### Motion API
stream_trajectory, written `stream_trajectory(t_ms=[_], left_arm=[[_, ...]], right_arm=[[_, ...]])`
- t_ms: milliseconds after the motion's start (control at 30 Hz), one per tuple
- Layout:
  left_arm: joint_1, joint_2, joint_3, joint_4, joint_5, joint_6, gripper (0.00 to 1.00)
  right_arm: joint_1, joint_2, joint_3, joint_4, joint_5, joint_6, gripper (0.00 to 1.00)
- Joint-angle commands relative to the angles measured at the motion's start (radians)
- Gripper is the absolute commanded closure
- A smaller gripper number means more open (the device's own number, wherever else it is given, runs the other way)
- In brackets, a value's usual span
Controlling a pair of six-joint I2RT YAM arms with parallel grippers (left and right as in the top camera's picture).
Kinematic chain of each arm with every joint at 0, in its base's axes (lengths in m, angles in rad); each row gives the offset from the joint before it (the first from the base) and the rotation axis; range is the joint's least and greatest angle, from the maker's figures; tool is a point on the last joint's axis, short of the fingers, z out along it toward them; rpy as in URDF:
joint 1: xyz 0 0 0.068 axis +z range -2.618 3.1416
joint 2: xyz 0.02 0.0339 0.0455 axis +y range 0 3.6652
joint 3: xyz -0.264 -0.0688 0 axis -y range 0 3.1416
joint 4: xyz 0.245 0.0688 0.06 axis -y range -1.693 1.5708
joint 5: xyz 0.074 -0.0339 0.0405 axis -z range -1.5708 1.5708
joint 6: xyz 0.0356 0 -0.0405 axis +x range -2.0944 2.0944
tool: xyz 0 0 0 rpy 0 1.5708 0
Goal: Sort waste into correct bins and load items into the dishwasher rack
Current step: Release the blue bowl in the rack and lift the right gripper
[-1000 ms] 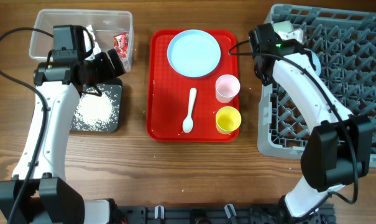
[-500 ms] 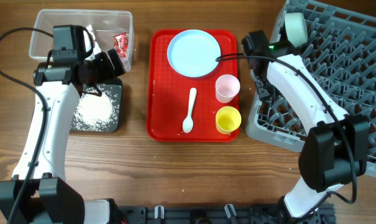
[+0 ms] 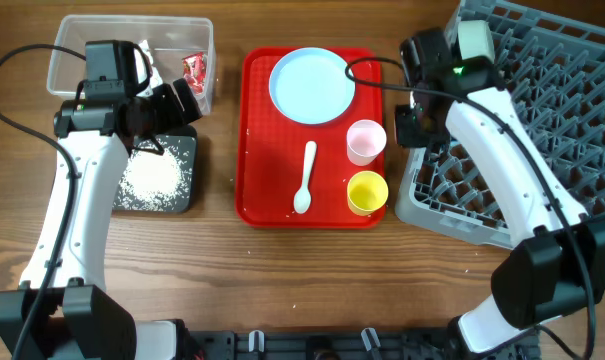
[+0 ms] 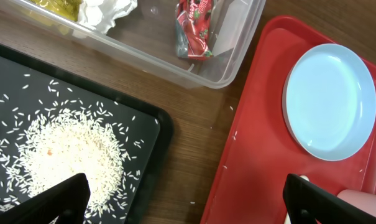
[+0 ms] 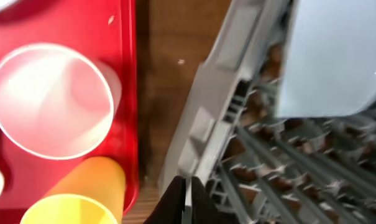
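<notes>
1. Leftmost, a clear rectangular plastic tub sits at the far left of the brown wooden counter. The left wrist view shows a red snack wrapper, a crumpled white tissue and a yellow snack wrapper inside it.
2. Just in front of the tub lies a shallow black rectangular tray holding a heap of loose white rice grains, with more grains scattered around the heap.
3. The left tool hovers over the gap between the black tray and the flat red plastic serving tray. Its fingers are spread wide and hold nothing.
4. The red tray lies mid-counter. On it a light blue round plate sits at the far end and a white plastic spoon lies lengthwise below it. A pink plastic cup and a yellow plastic cup stand upright along its right edge, the pink one behind the yellow one. A few rice grains dot the tray.
5. The right tool is at the left wall of the large grey plastic grid rack, just right of the pink cup. Its fingers are drawn close together, holding nothing.
6. The rack sits askew at the right side of the counter. A pale cup stands among the pegs in its far left corner.
</notes>
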Motion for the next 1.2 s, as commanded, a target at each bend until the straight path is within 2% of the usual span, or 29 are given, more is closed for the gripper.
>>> stream_trajectory(t_ms=[0,133,600,767,1167], left_arm=[[0.005,0.0,0.016,0.0,0.013,-0.009,0.0],[0.005,0.0,0.016,0.0,0.013,-0.009,0.0],[0.005,0.0,0.016,0.0,0.013,-0.009,0.0],[0.005,0.0,0.016,0.0,0.013,-0.009,0.0],[0.005,0.0,0.016,0.0,0.013,-0.009,0.0]], right_arm=[[0.036,0.008,-0.075,0.045,-0.082,0.057,0.96],[0.043,0.008,-0.135,0.037,-0.082,0.094,0.96],[0.043,0.008,-0.136,-0.084,-0.01,0.127,0.96],[0.043,0.008,-0.136,-0.011,-0.053,0.117,0.96],[0.043,0.008,-0.224,-0.016,-0.032,0.146,0.96]])
